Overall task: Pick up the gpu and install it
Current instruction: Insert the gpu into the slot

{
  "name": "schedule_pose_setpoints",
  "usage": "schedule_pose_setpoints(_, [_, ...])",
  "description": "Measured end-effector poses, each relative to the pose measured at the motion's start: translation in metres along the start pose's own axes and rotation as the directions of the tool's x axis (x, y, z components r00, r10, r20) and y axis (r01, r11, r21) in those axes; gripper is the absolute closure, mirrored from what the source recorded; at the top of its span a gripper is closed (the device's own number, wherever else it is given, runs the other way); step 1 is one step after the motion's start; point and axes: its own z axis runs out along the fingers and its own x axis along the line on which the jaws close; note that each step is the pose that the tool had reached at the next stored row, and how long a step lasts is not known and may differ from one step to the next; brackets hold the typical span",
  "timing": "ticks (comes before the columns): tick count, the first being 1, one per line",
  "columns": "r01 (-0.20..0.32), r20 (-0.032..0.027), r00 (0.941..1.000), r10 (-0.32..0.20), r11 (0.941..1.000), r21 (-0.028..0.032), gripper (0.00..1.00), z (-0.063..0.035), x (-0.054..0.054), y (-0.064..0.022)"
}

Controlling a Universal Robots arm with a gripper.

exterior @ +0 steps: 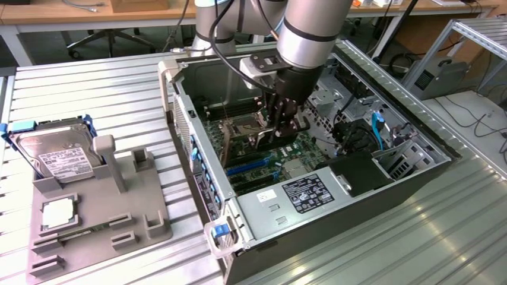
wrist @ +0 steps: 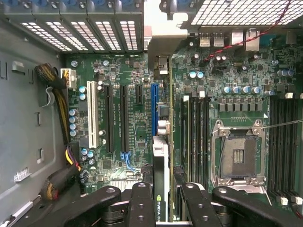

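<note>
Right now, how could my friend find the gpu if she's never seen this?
Look inside the open computer case, at the green motherboard. The gpu is the thin card that two black fingers pinch, standing on edge by the blue slot. Only it carries an NVIDIA label.

A PC case (exterior: 184,113) lies open on the metal table (exterior: 95,89), showing its motherboard (wrist: 132,142) and CPU socket (wrist: 238,158). At the exterior view's left, a hard drive (exterior: 56,151) stands in a grey holder (exterior: 139,208).
</note>
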Motion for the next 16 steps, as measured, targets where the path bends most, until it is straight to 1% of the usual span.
schedule_pose_setpoints(8, [0.000, 0.0000, 1.0000, 0.000, 1.0000, 0.0006, 0.73, 0.0026, 0.0001, 0.0019])
schedule_pose_setpoints(16, [0.000, 0.0002, 1.0000, 0.000, 1.0000, 0.0006, 0.73, 0.0027, 0.0010, 0.0025])
